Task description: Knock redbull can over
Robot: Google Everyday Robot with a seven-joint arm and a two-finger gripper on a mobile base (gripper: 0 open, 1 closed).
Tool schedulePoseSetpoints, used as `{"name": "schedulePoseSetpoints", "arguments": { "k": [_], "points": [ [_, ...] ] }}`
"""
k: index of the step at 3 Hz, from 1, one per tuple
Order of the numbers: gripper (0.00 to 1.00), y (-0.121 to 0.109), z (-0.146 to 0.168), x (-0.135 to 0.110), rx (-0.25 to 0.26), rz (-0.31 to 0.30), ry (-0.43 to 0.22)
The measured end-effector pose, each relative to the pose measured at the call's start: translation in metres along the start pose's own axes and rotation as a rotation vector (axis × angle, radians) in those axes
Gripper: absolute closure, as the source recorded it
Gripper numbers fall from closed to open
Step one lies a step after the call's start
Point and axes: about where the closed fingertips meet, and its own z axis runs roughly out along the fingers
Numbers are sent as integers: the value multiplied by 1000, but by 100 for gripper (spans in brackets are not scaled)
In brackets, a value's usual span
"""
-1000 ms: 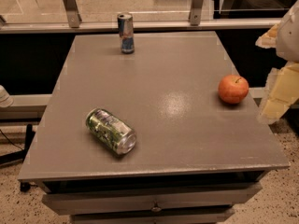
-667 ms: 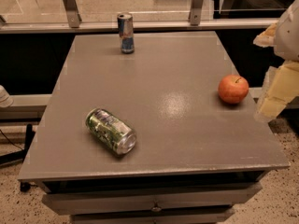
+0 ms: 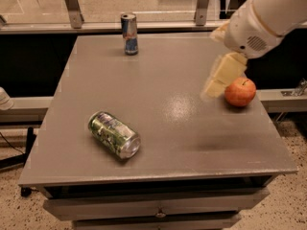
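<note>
The redbull can [image 3: 129, 33] stood at the bench's [image 3: 158, 128] far edge, well apart from the right-edge gripper [image 3: 221, 75], whose open-or-closed state was unclear.

I am reading no words or numbers anywhere. The slim blue-and-silver metal can [image 3: 129, 33], standing at the far edge of the grey table [image 3: 163, 143], is showing only a red mark. The fat green-patterned can [image 3: 114, 134], lying on its side, is showing no legible lettering. My cream pincer [image 3: 218, 78] is hovering beside the round red apple [image 3: 240, 92].

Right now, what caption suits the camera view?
Gripper beside the apple; redbull can upright at the far edge of the table; green can on its side.
</note>
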Motion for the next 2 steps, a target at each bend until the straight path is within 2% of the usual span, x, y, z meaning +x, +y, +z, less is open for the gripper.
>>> {"name": "schedulePoseSetpoints", "arguments": {
  "k": [1, 2],
  "points": [
    [0, -34, 42, -56, 6, 1, -176],
    [0, -72, 68, -110, 57, 32, -366]
  ]
}}
